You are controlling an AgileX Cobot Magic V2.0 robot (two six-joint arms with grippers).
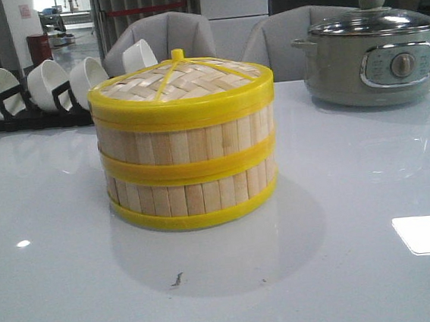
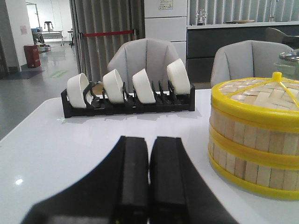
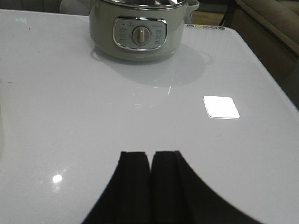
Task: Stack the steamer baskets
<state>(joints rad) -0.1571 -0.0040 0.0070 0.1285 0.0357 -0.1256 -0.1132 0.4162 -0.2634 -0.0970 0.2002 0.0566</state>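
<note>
Low front view and left wrist view share the steamer baskets [image 1: 187, 145]; right wrist view faces the pot [image 3: 139, 29].

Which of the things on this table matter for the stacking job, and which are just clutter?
Job:
- steamer baskets, two tiers already stacked
- woven lid on top

Lying about:
- electric pot, back right
- black rack of white bowls, back left

Both pincers, left pincer and right pincer, are shut, holding nothing.

Pale wood slats banded by bright yellow rims are shown on the steamer baskets [image 1: 190, 175], topped by a woven tan lid [image 1: 179, 79] with yellow ribs. A grey-green pot [image 1: 373, 66], white bowls [image 1: 48, 84] in a black rack [image 2: 128, 103], and a glossy white tabletop [image 1: 59, 282] are seen.
</note>
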